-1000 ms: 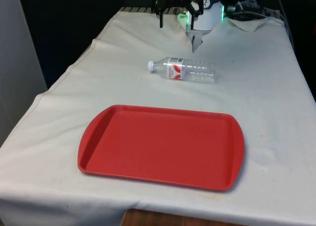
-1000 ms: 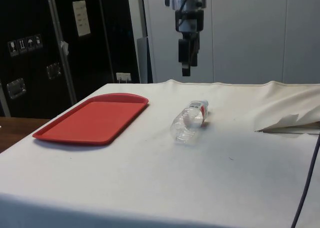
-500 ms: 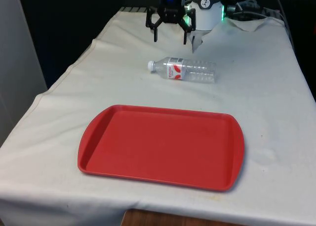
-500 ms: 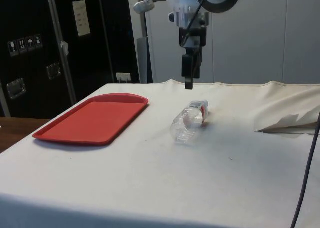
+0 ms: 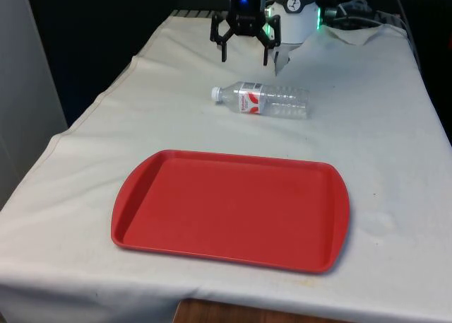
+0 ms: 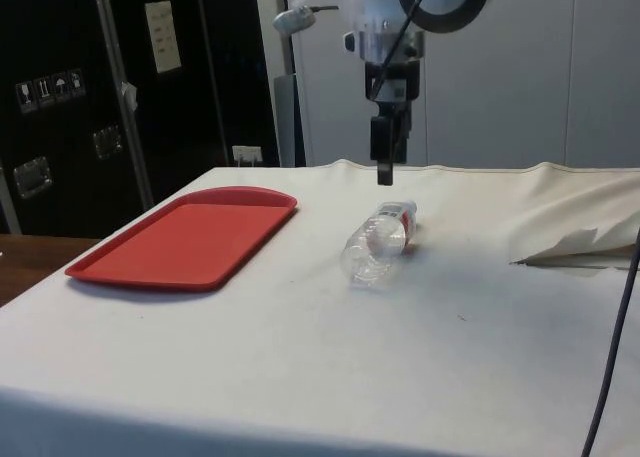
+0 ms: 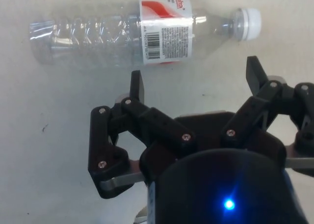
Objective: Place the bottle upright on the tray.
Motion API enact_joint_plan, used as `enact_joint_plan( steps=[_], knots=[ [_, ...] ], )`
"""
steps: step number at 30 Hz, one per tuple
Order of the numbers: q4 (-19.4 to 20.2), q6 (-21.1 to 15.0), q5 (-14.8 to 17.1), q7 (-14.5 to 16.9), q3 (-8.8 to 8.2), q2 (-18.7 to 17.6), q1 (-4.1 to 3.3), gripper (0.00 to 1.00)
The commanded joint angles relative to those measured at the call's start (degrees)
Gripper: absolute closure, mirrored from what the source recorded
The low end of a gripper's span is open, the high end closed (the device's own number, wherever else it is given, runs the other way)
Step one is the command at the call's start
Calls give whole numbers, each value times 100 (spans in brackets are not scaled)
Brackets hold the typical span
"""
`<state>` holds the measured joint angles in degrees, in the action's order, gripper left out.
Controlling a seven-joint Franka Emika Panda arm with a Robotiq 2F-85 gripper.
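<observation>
**Clear plastic bottle waited on its side as the gripper closed in**

Clear plastic, ribbed, with a red-and-white label and a white cap: the water bottle (image 5: 260,100) lay flat on the white cloth (image 5: 367,132), cap toward the front view's left, well apart from the red tray (image 5: 232,209) nearer the camera. It was untouched, and the tray held nothing.

What had changed was the gripper (image 5: 244,53). A second before, it had hung high at the table's far end with its fingers spread apart to the front camera; half a second before, it had kept facing the same way, fingers spread wide, and dropped lower. At this moment it had edged slightly closer to the bottle, as the side view showed by the gripper (image 6: 385,174) sitting just above and beyond the bottle (image 6: 378,242). In the wrist view the spread fingers (image 7: 137,86) straddled a gap beside the label, the bottle (image 7: 142,34) just past them.

I judged this the approach before a grasp, though the open fingers looked set along the bottle's length. Pickup, uprighting and placement all remained.
</observation>
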<state>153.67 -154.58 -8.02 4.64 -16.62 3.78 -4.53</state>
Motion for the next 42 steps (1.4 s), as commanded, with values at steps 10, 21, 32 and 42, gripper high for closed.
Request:
enact_joint_plan(
  steps=[10, 21, 32, 42],
  knots=[
    [80, -332, 17, -286, -34, -206, 0, 0],
    [63, -309, -17, -705, -34, -229, 0, 0],
    [63, -281, 6, -1014, -34, -218, -6, 0],
    [52, -281, -17, -1455, -46, -235, 6, 0]
  ],
)
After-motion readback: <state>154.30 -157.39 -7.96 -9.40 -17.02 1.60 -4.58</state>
